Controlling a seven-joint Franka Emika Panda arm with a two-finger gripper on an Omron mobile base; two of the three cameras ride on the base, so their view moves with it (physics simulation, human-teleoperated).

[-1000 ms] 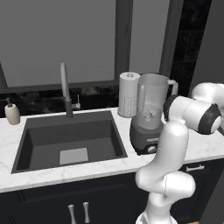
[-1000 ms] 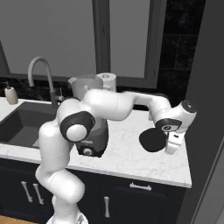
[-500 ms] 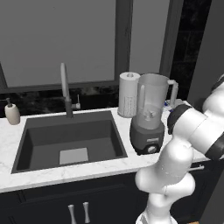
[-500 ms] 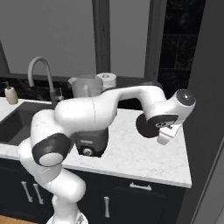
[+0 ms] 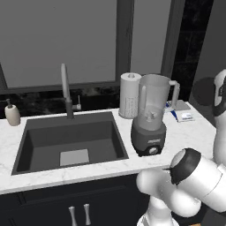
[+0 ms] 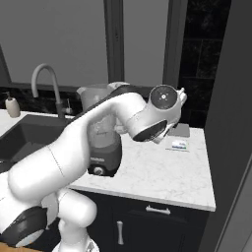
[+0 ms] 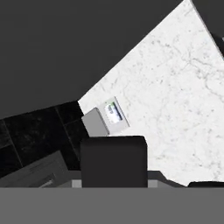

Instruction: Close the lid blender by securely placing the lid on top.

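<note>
Lid (image 7: 113,157) for the blender, a black rounded cap, sits pinched between the tips of the gripper (image 7: 114,183). The jaws are pressed against its sides, so it can be carried without slipping. In the left base view the lid shows as a dark disc held high at the far right, above the right end of the marble counter (image 5: 194,132) and well apart from the jar. The blender (image 5: 150,119) stands on that counter just right of the sink (image 5: 70,141), with a white paper-towel roll (image 5: 130,95) just behind it to the left. Its translucent jar is open at the top, so the task is not yet done. Below the hand lie a small labelled packet (image 7: 114,113) and a grey square pad (image 7: 95,122). Judging by this, the lid is raised to clear the tall jar's rim, and must travel left before being lowered squarely onto it.
</note>
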